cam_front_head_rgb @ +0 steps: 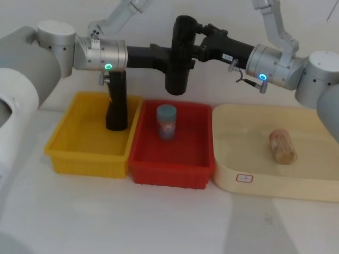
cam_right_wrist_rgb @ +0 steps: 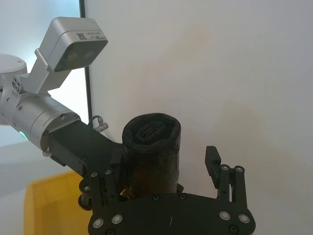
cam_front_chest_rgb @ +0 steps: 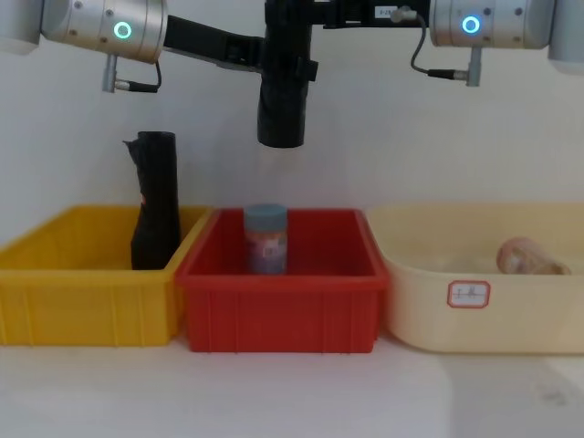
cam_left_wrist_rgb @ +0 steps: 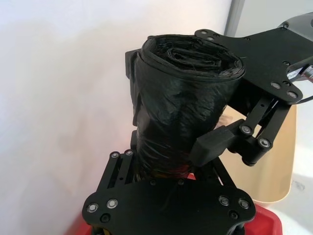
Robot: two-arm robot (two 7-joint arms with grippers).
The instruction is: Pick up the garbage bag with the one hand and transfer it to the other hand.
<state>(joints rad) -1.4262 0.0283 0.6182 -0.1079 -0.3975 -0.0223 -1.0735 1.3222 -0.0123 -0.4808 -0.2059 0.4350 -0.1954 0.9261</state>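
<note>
Head view: I am holding the garbage bag [cam_front_head_rgb: 176, 79] upright in the air above the red bin [cam_front_head_rgb: 172, 177], the left gripper [cam_front_head_rgb: 168, 59] clamping it and the right gripper [cam_front_head_rgb: 192, 45] straddling it with jaws apart, pickup done, handover pending.

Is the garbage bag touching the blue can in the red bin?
Apart. The chest view shows the garbage bag hanging high above the blue can, bare wall between them; left gripper and right gripper meet at it.
</note>
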